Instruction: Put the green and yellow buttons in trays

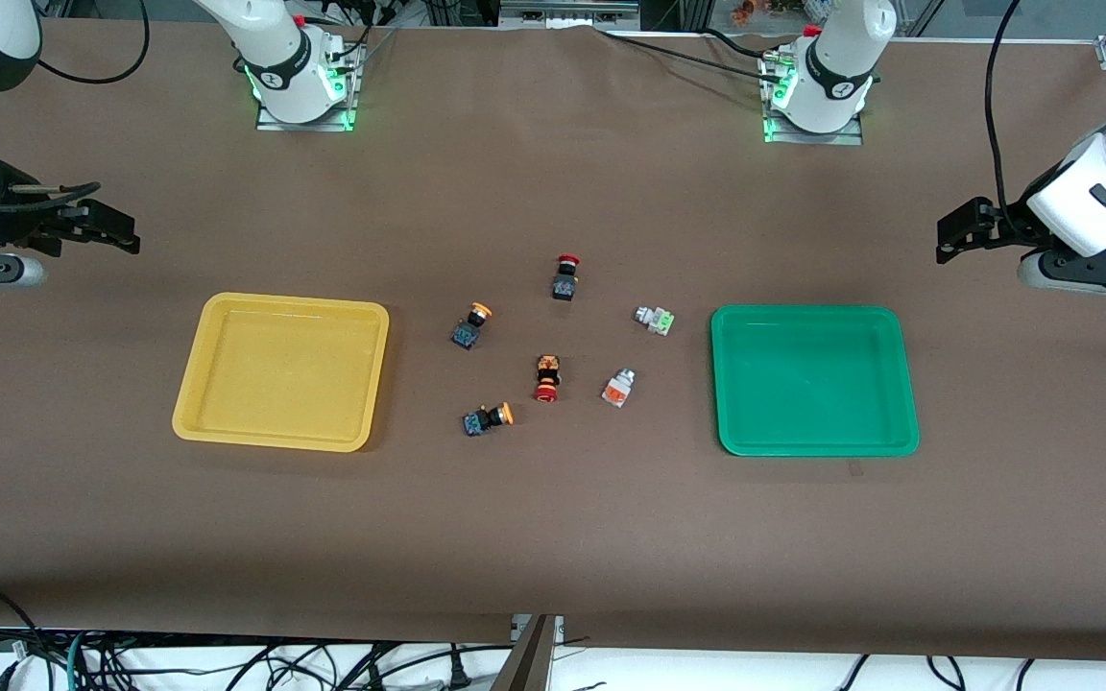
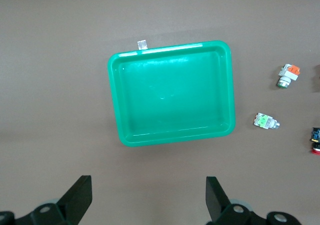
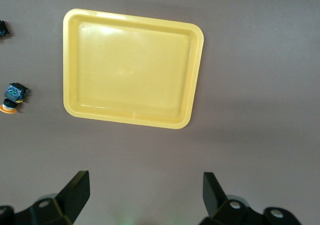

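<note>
My left gripper [image 2: 147, 202] hangs with fingers spread wide and empty, up in the air past the green tray [image 1: 813, 379] toward the left arm's end of the table. My right gripper [image 3: 145, 200] is spread the same way, out past the yellow tray [image 1: 281, 370] toward the right arm's end.

Between the trays lie the buttons. The lime-green button [image 1: 655, 320] and the grey-white orange button [image 1: 617, 387] lie just beside the green tray. The two yellow-capped buttons [image 1: 469, 325] [image 1: 487, 417] are well apart from it, closer to the yellow tray.

I judge them light, hard and stubby, likely to roll or skid. I would pinch across the squarish body, not the round cap.

Two red mushroom buttons [image 1: 565, 277] [image 1: 546, 377] sit among them; the lower one is near the grey-white orange button and may crowd my fingers, though I cannot tell for sure.
</note>
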`<state>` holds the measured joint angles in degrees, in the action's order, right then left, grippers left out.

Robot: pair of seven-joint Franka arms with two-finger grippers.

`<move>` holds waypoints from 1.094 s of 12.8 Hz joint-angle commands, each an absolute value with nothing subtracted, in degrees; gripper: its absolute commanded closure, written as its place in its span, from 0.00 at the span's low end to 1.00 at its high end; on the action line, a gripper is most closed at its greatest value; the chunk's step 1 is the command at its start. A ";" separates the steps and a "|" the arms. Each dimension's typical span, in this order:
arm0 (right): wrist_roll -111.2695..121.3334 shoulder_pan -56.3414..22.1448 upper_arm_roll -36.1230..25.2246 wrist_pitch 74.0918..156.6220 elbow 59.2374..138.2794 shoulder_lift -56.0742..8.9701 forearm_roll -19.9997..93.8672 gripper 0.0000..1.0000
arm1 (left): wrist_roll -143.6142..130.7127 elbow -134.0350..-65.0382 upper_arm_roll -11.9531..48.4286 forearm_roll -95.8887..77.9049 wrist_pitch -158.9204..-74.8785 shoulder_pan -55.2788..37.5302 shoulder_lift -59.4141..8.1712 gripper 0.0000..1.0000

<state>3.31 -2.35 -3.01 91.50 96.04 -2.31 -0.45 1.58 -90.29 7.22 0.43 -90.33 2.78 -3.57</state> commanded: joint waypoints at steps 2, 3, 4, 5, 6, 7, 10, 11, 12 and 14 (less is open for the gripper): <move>4.05 -1.32 -1.76 90.09 97.21 -0.70 -1.23 0.00 | 2.55 -88.51 7.12 -0.35 -89.65 2.55 -4.48 0.00; 3.87 -1.32 -1.76 90.17 97.12 -0.70 -1.23 0.00 | 2.46 -88.51 7.12 -0.35 -89.65 2.55 -4.74 0.00; 3.78 -1.32 -1.76 90.09 97.12 -0.70 -1.23 0.00 | 2.46 -88.51 7.38 -0.44 -89.65 2.11 -5.18 0.00; 3.69 -1.32 -1.67 90.09 97.12 -0.70 -1.23 0.00 | 2.55 -88.68 7.38 -0.70 -89.47 1.33 -6.32 0.00; 3.52 -1.32 -1.67 90.17 97.03 -0.70 -1.14 0.00 | 2.81 -88.77 7.56 -2.27 -88.08 0.71 -8.33 0.00; 3.43 -1.32 -1.41 90.09 96.51 -0.79 -1.14 0.00 | 2.73 -89.03 7.73 -2.98 -86.50 -0.25 -9.13 0.00; 3.34 -1.41 -0.62 90.18 96.33 -1.32 -0.62 0.00 | 1.85 -88.77 8.09 -2.64 -91.28 -6.05 -16.23 0.00; 3.08 -1.41 -0.62 90.44 96.33 -2.10 -0.35 0.00 | 1.93 -88.68 8.09 -2.64 -95.67 -8.33 -18.43 0.00; 1.25 -2.28 -0.27 91.14 96.42 -3.76 -0.09 0.00 | 1.93 -88.59 8.09 -2.81 -100.67 -9.83 -21.50 0.00; -4.80 -6.57 -0.09 94.20 96.50 -8.77 0.35 0.00 | 1.93 -88.59 8.09 -3.16 -111.30 -13.60 -25.82 0.00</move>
